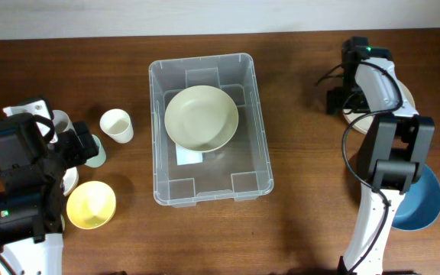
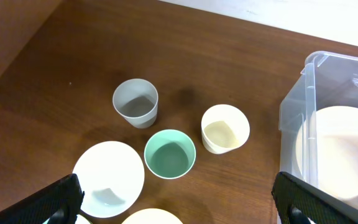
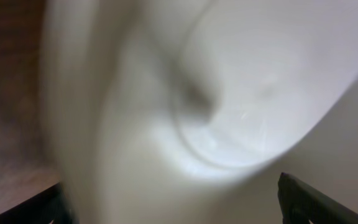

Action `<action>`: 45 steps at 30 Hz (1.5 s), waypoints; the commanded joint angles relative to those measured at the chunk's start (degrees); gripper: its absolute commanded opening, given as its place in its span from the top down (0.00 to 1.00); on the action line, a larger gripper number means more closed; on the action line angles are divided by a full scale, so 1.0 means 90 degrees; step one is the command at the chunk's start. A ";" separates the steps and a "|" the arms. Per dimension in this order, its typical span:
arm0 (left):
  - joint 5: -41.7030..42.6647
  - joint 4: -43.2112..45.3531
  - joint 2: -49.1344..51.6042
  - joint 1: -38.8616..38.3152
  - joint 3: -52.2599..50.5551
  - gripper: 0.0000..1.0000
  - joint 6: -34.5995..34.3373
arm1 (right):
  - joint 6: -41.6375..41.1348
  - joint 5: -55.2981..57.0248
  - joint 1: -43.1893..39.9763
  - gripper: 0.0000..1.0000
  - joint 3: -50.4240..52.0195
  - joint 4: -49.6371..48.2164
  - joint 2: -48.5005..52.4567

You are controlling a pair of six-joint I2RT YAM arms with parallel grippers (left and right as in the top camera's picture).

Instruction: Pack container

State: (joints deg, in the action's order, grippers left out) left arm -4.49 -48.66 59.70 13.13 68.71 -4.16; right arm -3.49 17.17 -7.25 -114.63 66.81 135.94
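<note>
The container is a large clear bin in the middle of the table, with a pale cream bowl lying in it. Its far left corner and the bowl show in the left wrist view. My left gripper is open and empty, above the table left of the bin. My right gripper is open, its fingers wide apart close over a blurred white dish. In the overhead view the right gripper hangs over that dish at the far right.
Left of the bin stand a cream cup, a green cup, a grey cup, a white bowl and a yellow bowl. A blue bowl lies partly under the right arm at the front right.
</note>
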 commanded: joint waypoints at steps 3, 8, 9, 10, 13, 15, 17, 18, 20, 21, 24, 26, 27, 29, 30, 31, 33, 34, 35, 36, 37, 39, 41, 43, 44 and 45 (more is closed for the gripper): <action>0.0102 0.0017 -0.0002 0.0032 0.0109 0.01 -0.0085 | 0.0034 0.0165 -0.0204 0.06 0.0010 -0.0216 0.0083; 0.0124 0.0049 -0.0002 0.0032 0.0109 0.01 -0.0085 | 0.0034 0.0141 -0.0238 0.12 0.0012 -0.0355 0.0175; 0.0126 0.0049 -0.0002 0.0032 0.0109 0.01 -0.0085 | 0.0034 0.0141 -0.0238 0.12 0.0015 -0.0369 0.0204; 0.0126 0.0049 -0.0002 0.0032 0.0109 0.01 -0.0085 | 0.0034 0.0134 -0.0238 0.13 0.0015 -0.0376 0.0238; 0.0126 0.0046 -0.0002 0.0032 0.0109 0.01 -0.0085 | 0.0034 -0.0005 -0.0233 0.18 0.0022 -0.0381 0.0367; 0.0126 0.0046 -0.0002 0.0032 0.0109 0.01 -0.0085 | 0.0032 -0.0022 -0.0233 0.22 0.0027 -0.0384 0.0432; 0.0126 0.0049 -0.0002 0.0032 0.0109 0.01 -0.0085 | 0.0032 -0.0022 -0.0233 0.28 0.0027 -0.0384 0.0454; 0.0126 0.0049 -0.0002 0.0032 0.0109 0.01 -0.0085 | 0.0032 -0.0022 -0.0233 0.37 0.0027 -0.0410 0.0457; 0.0126 0.0049 -0.0002 0.0032 0.0109 0.01 -0.0085 | 0.0032 -0.0022 -0.0233 0.43 0.0027 -0.0432 0.0457; 0.0126 0.0049 -0.0002 0.0032 0.0109 0.01 -0.0085 | 0.0032 -0.0022 -0.0233 0.47 0.0027 -0.0437 0.0457; 0.0126 0.0049 -0.0002 0.0032 0.0109 0.01 -0.0085 | 0.0032 -0.0022 -0.0233 0.59 0.0027 -0.0461 0.0457; 0.0126 0.0049 -0.0002 0.0032 0.0109 0.01 -0.0085 | 0.0032 -0.0019 -0.0233 0.69 0.0027 -0.0476 0.0457; 0.0126 0.0049 -0.0002 0.0032 0.0109 0.01 -0.0085 | 0.0032 -0.0019 -0.0233 0.74 0.0027 -0.0498 0.0457; 0.0126 0.0049 -0.0002 0.0032 0.0109 0.01 -0.0085 | 0.0032 -0.0019 -0.0233 0.81 0.0027 -0.0551 0.0454; 0.0126 0.0049 -0.0002 0.0032 0.0109 0.01 -0.0085 | 0.0032 -0.0019 -0.0233 0.87 0.0027 -0.0585 0.0454; 0.0126 0.0049 -0.0002 0.0032 0.0109 0.00 -0.0085 | 0.0032 -0.0019 -0.0233 0.91 0.0024 -0.0612 0.0454; 0.0126 0.0049 -0.0002 0.0032 0.0109 0.01 -0.0083 | 0.0032 -0.0019 -0.0233 0.96 0.0024 -0.0646 0.0454; 0.0126 0.0049 -0.0002 0.0032 0.0109 0.00 -0.0085 | 0.0029 -0.0022 -0.0231 0.96 0.0024 -0.0668 0.0449; 0.0124 0.0049 -0.0002 0.0032 0.0109 0.01 -0.0083 | 0.0024 -0.0022 -0.0226 0.96 0.0017 -0.0673 0.0447; 0.0124 0.0049 -0.0002 0.0032 0.0109 0.01 -0.0083 | 0.0005 -0.0027 -0.0214 0.96 0.0000 -0.0670 0.0430; 0.0124 0.0049 -0.0002 0.0032 0.0109 0.01 -0.0083 | 0.0007 -0.0027 -0.0194 0.96 -0.0029 -0.0656 0.0398; 0.0121 0.0049 -0.0002 0.0032 0.0109 0.01 -0.0083 | 0.0005 -0.0024 -0.0141 0.96 -0.0129 -0.0585 0.0260; 0.0121 0.0046 -0.0002 0.0032 0.0109 0.01 -0.0083 | 0.0007 -0.0024 -0.0053 0.96 -0.0279 -0.0534 -0.0010; 0.0121 0.0046 -0.0002 0.0032 0.0109 0.00 -0.0083 | 0.0010 -0.0024 0.0058 0.96 -0.0474 -0.0488 -0.0372; 0.0121 0.0044 -0.0002 0.0032 0.0109 0.01 -0.0083 | 0.0015 -0.0027 0.0134 0.96 -0.0597 -0.0440 -0.0607; 0.0121 0.0041 -0.0002 0.0032 0.0109 0.01 -0.0083 | 0.0049 -0.0046 0.0204 0.96 -0.0704 -0.0391 -0.0801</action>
State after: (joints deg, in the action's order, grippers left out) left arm -4.25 -48.45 59.70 13.13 68.73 -4.16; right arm -2.94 17.23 -7.88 -116.62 62.81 137.75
